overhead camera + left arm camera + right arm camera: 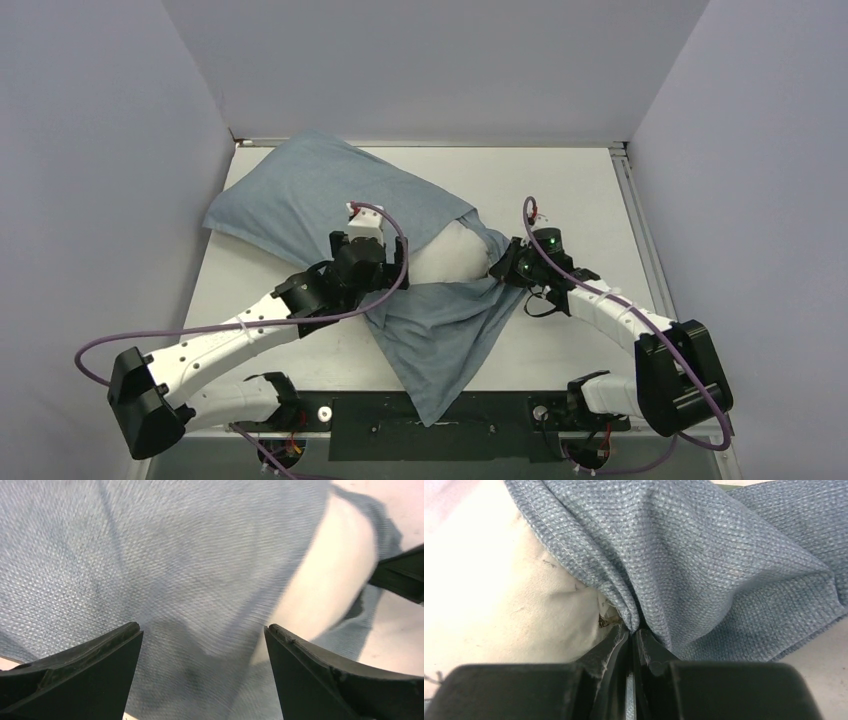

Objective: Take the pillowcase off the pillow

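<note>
Right gripper (631, 632) clenched on pillowcase (724, 555) edge; left gripper (202, 627) spread over pillowcase; pillow (489, 590) part-bared.

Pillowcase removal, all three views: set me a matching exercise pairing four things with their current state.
Column one:
1. left gripper
2. right gripper
3. pillow
4. pillowcase

Column two:
A. shut on a fold of blue-grey cloth
B. blue-grey, covering part of what it holds
C. open, over the cloth-covered part
D. white, partly bared at the opening

Pairs: 1-C, 2-A, 3-D, 4-B
</note>
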`<state>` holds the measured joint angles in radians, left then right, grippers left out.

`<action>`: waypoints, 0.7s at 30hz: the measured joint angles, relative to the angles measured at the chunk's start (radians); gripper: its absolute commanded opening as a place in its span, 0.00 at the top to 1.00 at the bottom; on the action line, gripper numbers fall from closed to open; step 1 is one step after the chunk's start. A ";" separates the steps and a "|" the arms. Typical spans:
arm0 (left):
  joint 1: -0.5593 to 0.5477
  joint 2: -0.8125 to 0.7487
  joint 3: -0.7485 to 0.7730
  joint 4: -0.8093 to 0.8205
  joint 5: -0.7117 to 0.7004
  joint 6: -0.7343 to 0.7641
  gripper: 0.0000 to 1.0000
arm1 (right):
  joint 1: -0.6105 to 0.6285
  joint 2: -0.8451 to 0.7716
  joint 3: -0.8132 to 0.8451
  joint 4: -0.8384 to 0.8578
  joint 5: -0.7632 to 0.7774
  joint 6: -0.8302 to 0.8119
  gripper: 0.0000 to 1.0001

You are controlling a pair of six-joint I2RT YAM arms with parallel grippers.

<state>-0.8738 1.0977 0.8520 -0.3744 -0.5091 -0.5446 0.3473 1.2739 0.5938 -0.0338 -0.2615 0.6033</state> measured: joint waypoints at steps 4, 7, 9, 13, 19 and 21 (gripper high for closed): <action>-0.111 0.019 0.142 -0.052 -0.076 0.045 0.03 | 0.000 0.000 -0.016 0.037 -0.027 0.016 0.95; -0.177 0.079 0.268 -0.068 -0.122 0.082 0.03 | 0.000 0.000 -0.022 0.050 -0.042 0.022 0.95; -0.203 0.126 0.328 -0.067 -0.139 0.101 0.03 | 0.000 0.000 -0.022 0.055 -0.046 0.024 0.95; -0.234 0.248 0.418 -0.067 -0.149 0.140 0.04 | 0.000 0.000 -0.023 0.063 -0.058 0.037 0.95; -0.240 0.443 0.517 -0.077 -0.128 0.165 0.04 | 0.000 -0.011 -0.045 0.071 -0.062 0.043 0.95; -0.240 0.499 0.546 -0.087 -0.117 0.168 0.04 | 0.000 -0.022 -0.053 0.071 -0.063 0.046 0.95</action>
<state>-1.1137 1.5967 1.3979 -0.4610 -0.6266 -0.3763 0.3473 1.2518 0.5407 0.0376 -0.3244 0.6495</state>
